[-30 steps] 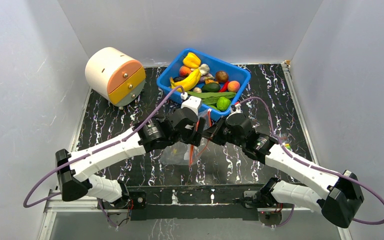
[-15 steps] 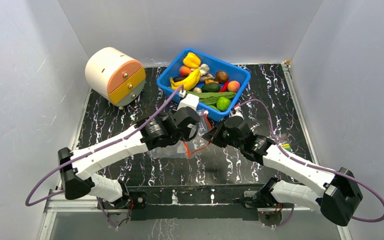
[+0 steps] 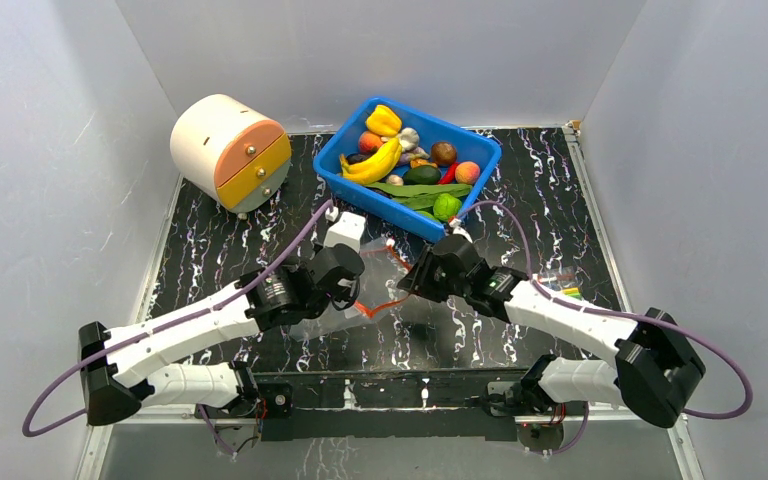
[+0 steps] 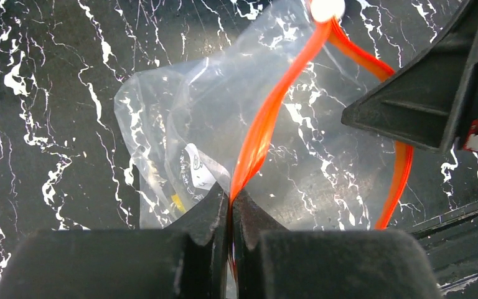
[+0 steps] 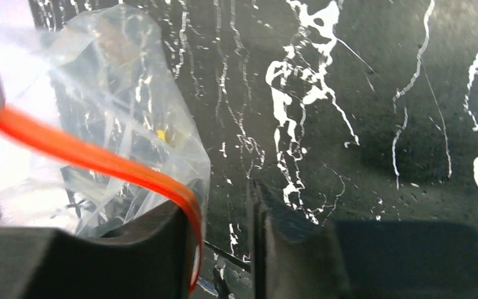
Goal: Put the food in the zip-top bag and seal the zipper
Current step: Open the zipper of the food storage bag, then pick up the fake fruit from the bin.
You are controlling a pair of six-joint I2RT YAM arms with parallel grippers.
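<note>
Grey walls hem the black marbled surface on three sides, and bare marble shows to the right of the bag. One floppy clear zip-top bag hangs from the left gripper above the surface between the two arms, its orange-red zipper strip looped open. The left gripper has its jaws pinching that strip. The right gripper has its jaws slightly spread, the strip brushing one finger. One rigid blue bin at the far edge holds a yellow toy banana, a green lime and a peach. One round cream drawer drum stands at the far left.
</note>
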